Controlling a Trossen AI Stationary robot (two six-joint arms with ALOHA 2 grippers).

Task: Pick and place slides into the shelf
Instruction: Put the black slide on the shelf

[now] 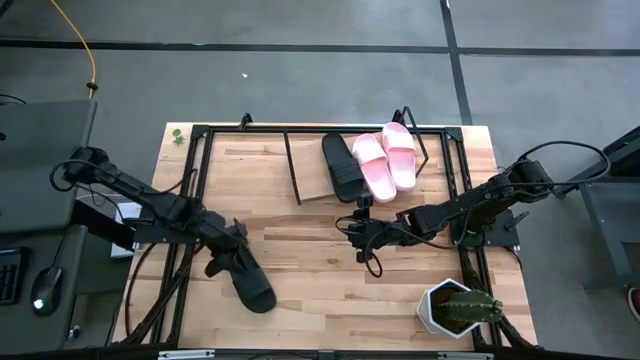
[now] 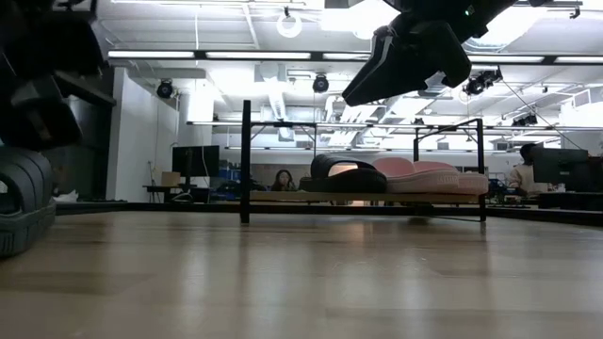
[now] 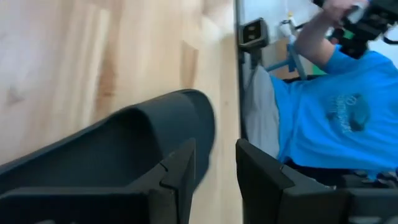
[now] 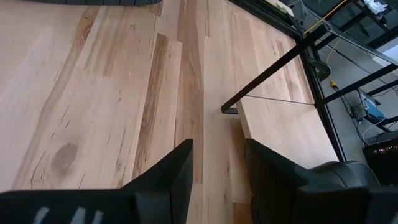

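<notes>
- High view: the left gripper (image 1: 222, 262) sat at the heel end of a black slide (image 1: 250, 283) lying on the tabletop (image 1: 320, 270) toward its near left. The right gripper (image 1: 362, 232) hung mid-table, just before the shelf (image 1: 325, 175), which held another black slide (image 1: 344, 166) and two pink slides (image 1: 388, 160).
- Low view: the shelf stood far back, its slides side by side.
- Left wrist view: its fingers (image 3: 180, 171) were narrowly parted, one inside the slide's edge; a firm grip could not be told.
- Right wrist view: its fingers (image 4: 177, 171) stood apart, empty, above bare wood.
</notes>
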